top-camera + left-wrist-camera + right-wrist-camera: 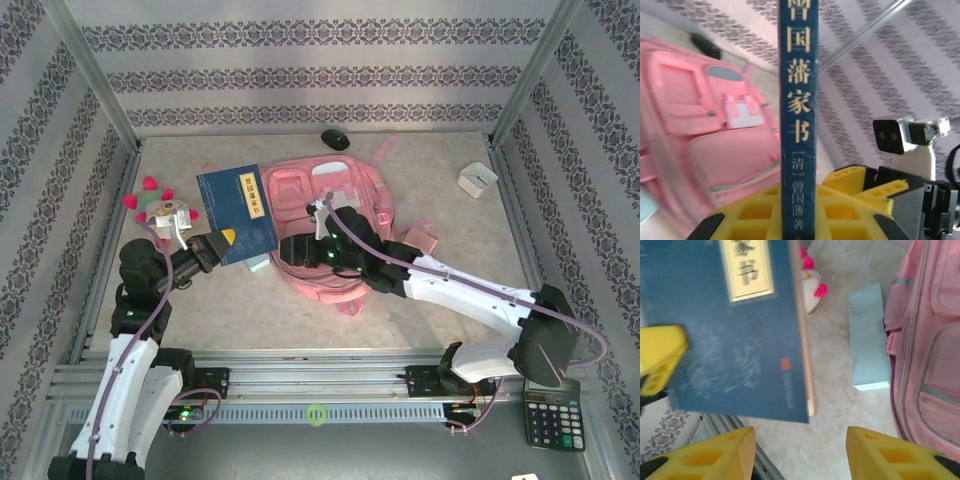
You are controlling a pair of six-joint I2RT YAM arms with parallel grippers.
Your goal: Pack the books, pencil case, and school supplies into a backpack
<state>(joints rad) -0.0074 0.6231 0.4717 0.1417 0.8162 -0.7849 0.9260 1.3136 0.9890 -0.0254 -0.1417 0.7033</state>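
**Finding 1, book.** The left gripper [222, 243] is clamped on the dark blue book [237, 212], at 9 o'clock of the backpack [335, 195]. In the left wrist view the spine stands upright between the yellow fingers [745, 220], which pinch its lower end. Judgement: an edge grip, chosen so that the thin cover can be presented edge-first to an opening and not laid flat.

**Finding 2, right gripper.** The right gripper [800, 455] has its jaws apart with nothing between them. In the top view it sits over the backpack's near-left part, at about 7 o'clock of the bag. Its camera looks toward the book's cover and the floor between book and bag. Judgement: it is placed to steady or part the fabric, or to receive the book. Which of these cannot be told.

**Finding 3, backpack.** It lies flat at table centre, front pockets up. The frames do not show whether the main compartment is unzipped.

**Finding 4, pencil case.** The pale blue pencil case [869, 340] lies on the table just beside the bag's left edge, at 8 o'clock of it and partly under the raised book. It is not yet packed.

**Finding 5, non-task items.** A white box [477, 179] sits at 2 o'clock on the table, and a calculator [552, 420] at 5 o'clock, well apart from the work

**Risk.** The narrow grip may let the book pivot
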